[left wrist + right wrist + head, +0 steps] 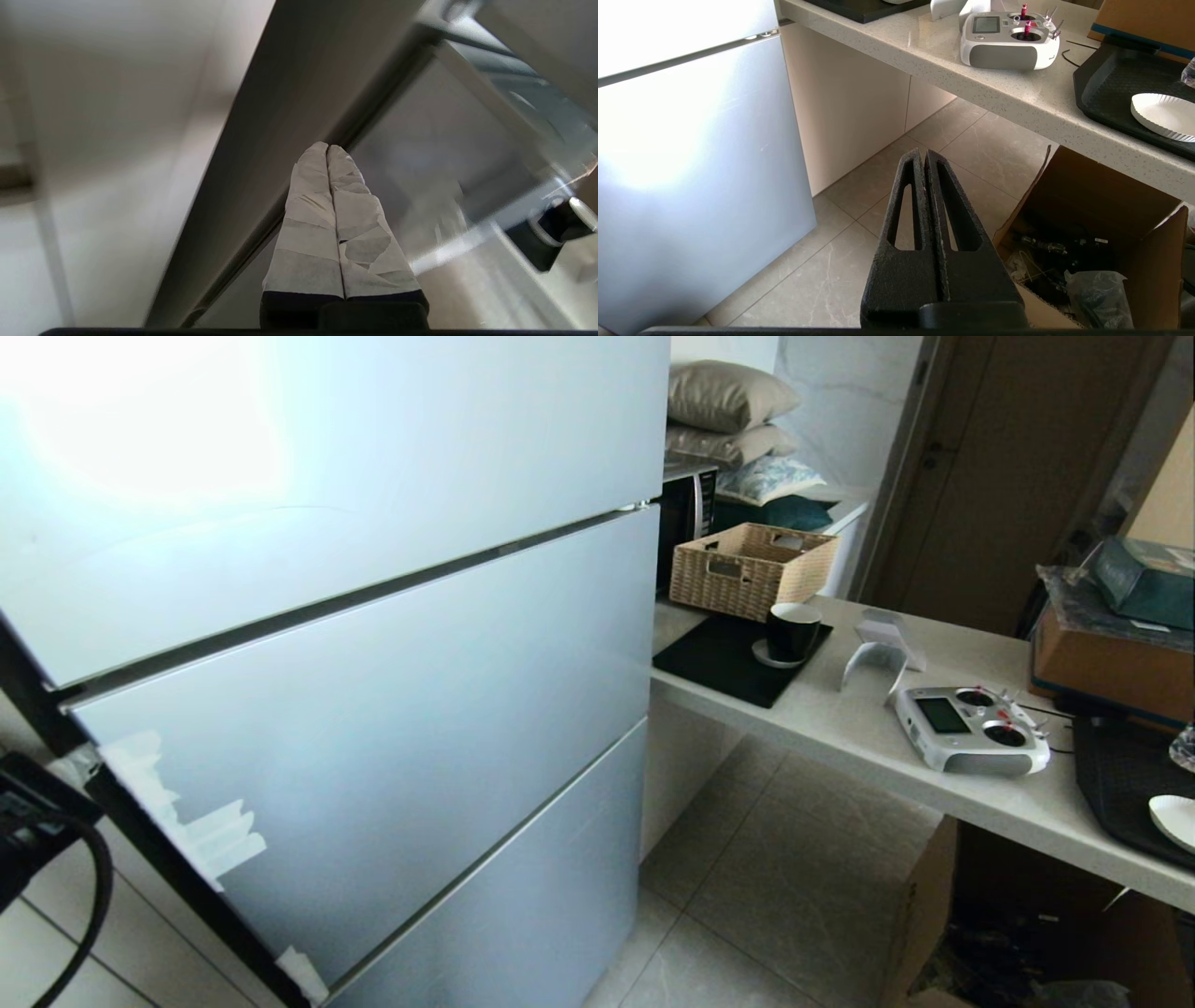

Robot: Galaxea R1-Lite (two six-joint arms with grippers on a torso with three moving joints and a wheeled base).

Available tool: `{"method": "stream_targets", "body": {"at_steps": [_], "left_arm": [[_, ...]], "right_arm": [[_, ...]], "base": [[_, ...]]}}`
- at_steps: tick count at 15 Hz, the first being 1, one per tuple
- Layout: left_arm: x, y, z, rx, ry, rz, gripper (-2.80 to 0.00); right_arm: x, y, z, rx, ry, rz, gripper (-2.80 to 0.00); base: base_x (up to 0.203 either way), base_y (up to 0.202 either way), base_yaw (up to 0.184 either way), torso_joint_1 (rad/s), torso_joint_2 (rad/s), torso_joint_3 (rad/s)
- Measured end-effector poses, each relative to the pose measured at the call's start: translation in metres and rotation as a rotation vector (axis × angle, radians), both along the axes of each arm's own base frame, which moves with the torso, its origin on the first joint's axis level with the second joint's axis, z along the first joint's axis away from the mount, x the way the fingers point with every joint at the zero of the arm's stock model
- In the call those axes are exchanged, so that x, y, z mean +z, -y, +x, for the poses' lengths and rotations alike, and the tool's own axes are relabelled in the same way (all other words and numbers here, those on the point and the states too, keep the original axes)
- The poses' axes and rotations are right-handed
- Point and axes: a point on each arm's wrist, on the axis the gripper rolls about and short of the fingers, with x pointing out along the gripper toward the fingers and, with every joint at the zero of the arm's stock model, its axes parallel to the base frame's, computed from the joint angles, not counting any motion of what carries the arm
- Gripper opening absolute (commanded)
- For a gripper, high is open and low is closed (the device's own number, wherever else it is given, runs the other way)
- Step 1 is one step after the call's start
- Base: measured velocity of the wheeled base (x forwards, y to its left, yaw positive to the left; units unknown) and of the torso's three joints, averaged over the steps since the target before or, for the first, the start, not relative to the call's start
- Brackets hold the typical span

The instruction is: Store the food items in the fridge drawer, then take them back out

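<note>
The fridge (373, 691) fills the left of the head view, its pale blue doors all closed. The fridge drawer and the food items are hidden. My left gripper (328, 147) has white-taped fingers pressed together with nothing between them; it points at the dark side edge (289, 116) of the fridge, close to it. Part of the left arm (28, 821) shows at the left border of the head view. My right gripper (923, 153) is shut and empty, held level in front of the tiled floor (859, 205) to the right of the fridge (691, 154).
A pale counter (840, 728) runs to the right of the fridge with a wicker basket (752, 569), a black cup (794, 630), a white remote controller (971, 728) and a black tray (1111, 88) with a paper plate (1162, 114). An open cardboard box (1101, 224) stands under it.
</note>
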Motion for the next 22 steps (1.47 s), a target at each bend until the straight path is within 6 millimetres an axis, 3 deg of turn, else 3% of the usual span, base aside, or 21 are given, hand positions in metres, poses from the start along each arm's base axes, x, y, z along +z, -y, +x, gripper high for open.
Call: {"method": "stream_targets", "body": {"at_steps": [6, 22], "left_arm": [[-0.007, 0.002, 0.014, -0.062, -0.032, -0.02, -2.8], [-0.024, 0.01, -0.012, -0.229, -0.048, -0.043, -2.8]], "right_arm": [[0.0, 0.0, 0.0, 0.0, 0.0, 0.0, -2.8], [0.0, 0.0, 0.0, 0.0, 0.0, 0.0, -2.8]], "base": [[0.0, 0.0, 0.0, 0.0, 0.0, 0.0], [0.0, 0.0, 0.0, 0.0, 0.0, 0.0]]}}
